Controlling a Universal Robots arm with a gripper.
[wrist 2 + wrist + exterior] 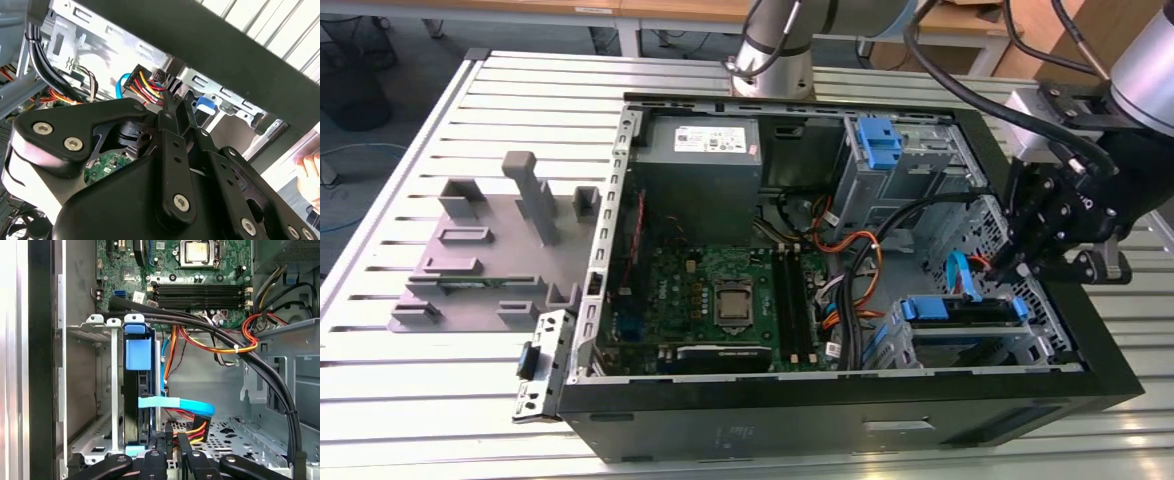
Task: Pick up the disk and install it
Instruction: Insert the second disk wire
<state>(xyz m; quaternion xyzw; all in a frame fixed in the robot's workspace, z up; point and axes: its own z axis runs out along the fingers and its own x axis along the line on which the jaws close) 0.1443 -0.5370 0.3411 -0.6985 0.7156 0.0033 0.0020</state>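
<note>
The disk (965, 311) sits in the lower drive cage of the open computer case (854, 415), framed by its blue carrier bracket. In the first wrist view the disk (132, 405) stands on edge in the metal cage, with the blue carrier tab (138, 353) at its end. My gripper (1007, 268) hangs just beside the cage over the case's right side in the exterior view. Its fingertips (167, 439) are shut close together. They touch the power plug with red, yellow and black wires (198, 428) next to the disk. A blue flat cable (175, 404) runs across there.
A second blue bracket (881, 140) sits in the upper cage. The motherboard (720, 290), the grey power supply (707, 140) and thick black cables (260, 370) fill the case. A grey fixture (487, 250) stands on the slatted table. A person's hand (311, 175) is nearby.
</note>
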